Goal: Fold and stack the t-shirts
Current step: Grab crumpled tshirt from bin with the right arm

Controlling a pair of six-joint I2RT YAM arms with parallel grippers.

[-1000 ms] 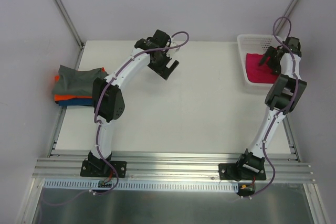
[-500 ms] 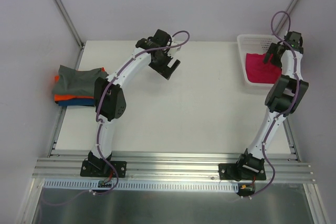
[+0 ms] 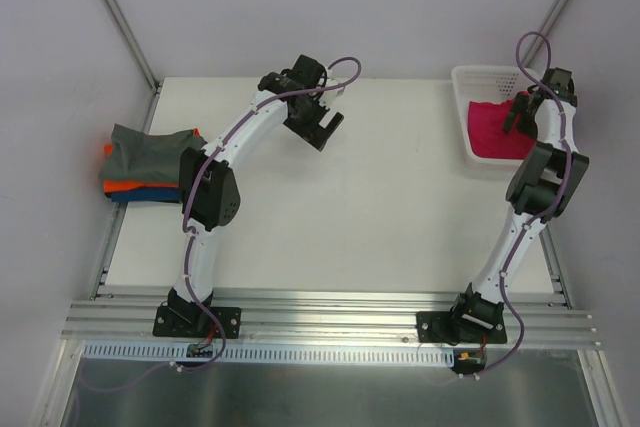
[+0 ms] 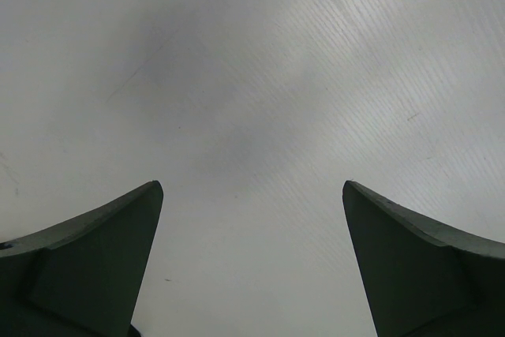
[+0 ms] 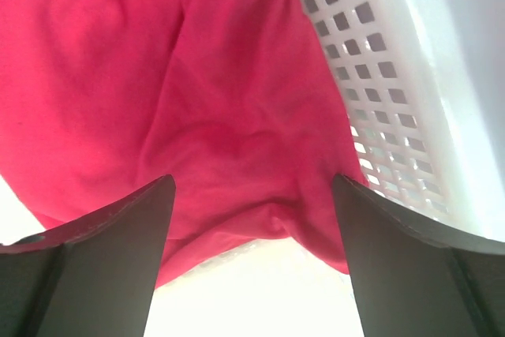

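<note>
**Right tool** (image 3: pixel 521 113): fingers (image 5: pixel 102 258) spread wide, nothing gripped. It hangs over the magenta-red t-shirt (image 5: pixel 197 76), which lies crumpled in the white lattice basket (image 3: pixel 478 77) at the far right corner of the surface (image 3: pixel 400 217). Neither view shows whether the fingertips touch the cloth.

**Left tool** (image 3: pixel 324 131): also spread wide and empty. It is poised above bare surface near the far edge, left of centre.

**Folded stack** (image 3: pixel 130 189): at the left edge. The grey t-shirt (image 3: pixel 150 145) is on top, with orange and blue layers showing below it.

**Change against the earlier frames:**
- The right tool has shifted slightly toward the right edge compared with 1 second ago. It sits a little nearer than it did 0.5 seconds ago.
- The left tool shows hardly any change since 1 second ago and no visible change since 0.5 seconds ago.
- The magenta-red t-shirt, basket and folded stack lie as before.

**Obscured items:**
- In the top view, the right arm covers the basket's right wall and part of the magenta-red t-shirt.
- The right wrist view cuts the t-shirt off at the top and left, and glare washes out the area below the cloth.
- The lower layers of the folded stack are too compressed to count.
</note>
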